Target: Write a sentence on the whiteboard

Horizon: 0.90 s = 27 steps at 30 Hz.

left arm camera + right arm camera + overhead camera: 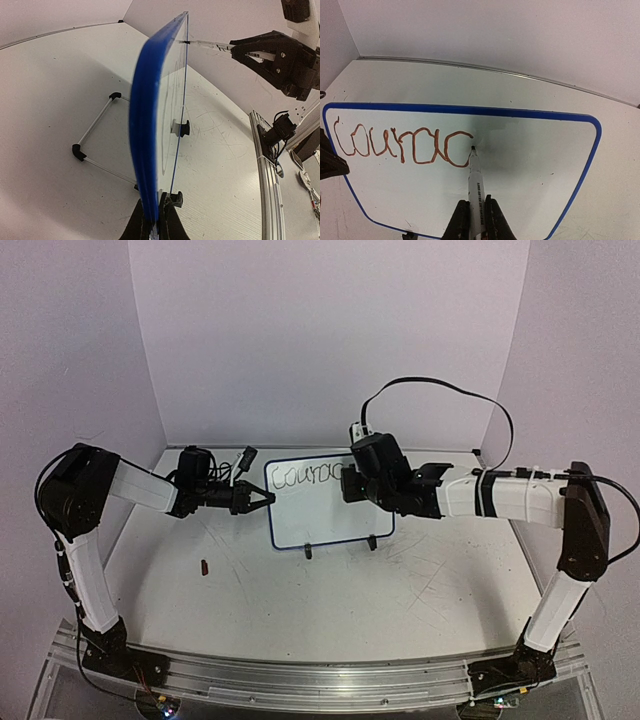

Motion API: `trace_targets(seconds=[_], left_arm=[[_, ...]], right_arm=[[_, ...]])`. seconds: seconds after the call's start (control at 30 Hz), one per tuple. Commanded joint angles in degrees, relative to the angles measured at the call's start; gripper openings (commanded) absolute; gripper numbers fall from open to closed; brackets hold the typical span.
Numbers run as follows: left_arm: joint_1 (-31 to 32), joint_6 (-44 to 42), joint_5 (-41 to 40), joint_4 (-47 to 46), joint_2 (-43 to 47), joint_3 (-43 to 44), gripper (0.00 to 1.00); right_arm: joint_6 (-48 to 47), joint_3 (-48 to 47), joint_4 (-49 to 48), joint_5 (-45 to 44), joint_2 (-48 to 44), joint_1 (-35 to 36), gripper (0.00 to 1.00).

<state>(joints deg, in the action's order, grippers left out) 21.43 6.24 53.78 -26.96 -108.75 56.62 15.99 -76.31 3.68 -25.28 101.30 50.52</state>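
Observation:
The whiteboard [330, 510] stands upright mid-table on two black clip feet, blue-framed. My left gripper [262, 498] is shut on its left edge; in the left wrist view the blue frame [145, 125] runs up from between the fingers of that gripper [156, 222]. My right gripper [347, 484] is shut on a white marker [476, 185], whose tip touches the whiteboard [535, 165]. The sentence [402, 145] reads as reddish-brown loopy letters "Coura" plus an open curve. The tip sits at the right end of that curve. The letters [305, 476] lie along the board's top.
A small dark red cap-like piece [204, 566] lies on the table left of the board. A wire stand [95, 125] props the board from behind. White walls close the back and sides. A metal rail [320, 680] runs along the near edge.

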Motion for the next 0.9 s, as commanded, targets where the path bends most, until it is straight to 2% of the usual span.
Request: trace_targets(seconds=[0.0,0.27,0.87], left_arm=[[-0.48,-2.72,-7.6,1.73,1.0,1.04,0.0],[-0.49,-2.81,-7.64,1.79,1.0,0.92,0.0],[-0.45,-2.81,-7.72,1.82,1.0,1.04,0.0]], right_arm=[[-1.27,-3.06,-1.48,-1.85,0.7,-0.81,0.0],[-0.91,-3.44,-1.58,-0.39,1.62,-0.89,0.0],[3.11,2.19,-0.09,1.28,-1.01,0.19,0.0]])
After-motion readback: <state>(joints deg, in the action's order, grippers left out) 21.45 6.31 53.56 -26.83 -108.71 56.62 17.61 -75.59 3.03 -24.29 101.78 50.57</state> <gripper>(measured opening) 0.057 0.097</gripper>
